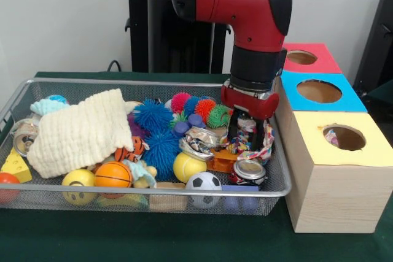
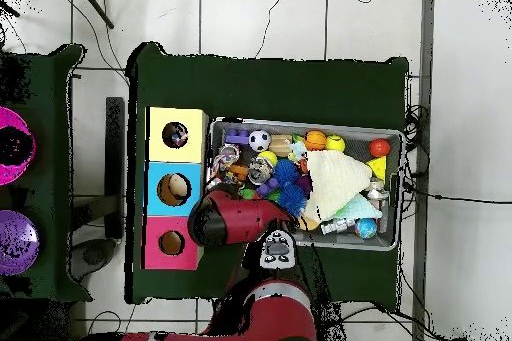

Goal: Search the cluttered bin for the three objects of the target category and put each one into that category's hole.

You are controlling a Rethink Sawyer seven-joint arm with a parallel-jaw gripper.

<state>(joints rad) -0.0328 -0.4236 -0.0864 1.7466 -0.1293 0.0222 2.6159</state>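
A wire mesh bin (image 1: 123, 82) holds a jumble of toys. At its right end my gripper (image 1: 249, 136) reaches down into the pile and is open at a multicoloured rope toy (image 1: 265, 148), whose strands loop around the fingers. A metal can (image 1: 249, 170) lies just in front of it. Right of the bin is a wooden box with three holes: yellow (image 1: 344, 137), blue (image 1: 319, 91) and pink (image 1: 301, 57). Something small shows inside the yellow hole. In the overhead view the arm (image 2: 235, 219) hides the gripper.
A cream cloth (image 1: 80, 130) covers the bin's left half. Blue spiky balls (image 1: 153, 115), a soccer ball (image 1: 203, 182), a yellow ball (image 1: 187, 165) and an orange basketball (image 1: 113, 175) crowd the middle. The box's wall (image 1: 331, 200) stands close beside the bin's right rim.
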